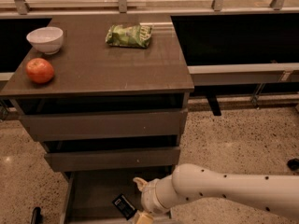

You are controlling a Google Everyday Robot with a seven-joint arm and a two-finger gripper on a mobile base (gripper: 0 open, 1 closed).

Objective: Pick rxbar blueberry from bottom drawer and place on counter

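The rxbar blueberry (124,206), a small dark bar with pale print, lies flat in the open bottom drawer (96,190), near its front middle. My gripper (140,204) reaches down into the drawer from the right, just beside the bar's right end; its lower part runs off the picture's bottom edge. The white arm (224,190) stretches in from the lower right. The dark brown counter (103,64) tops the cabinet above.
On the counter stand a white bowl (45,39) at the back left, a red apple (39,70) at the left front and a crinkled green chip bag (129,35) at the back middle. The two upper drawers (103,124) are pushed in. Speckled floor (233,134) lies to the right.
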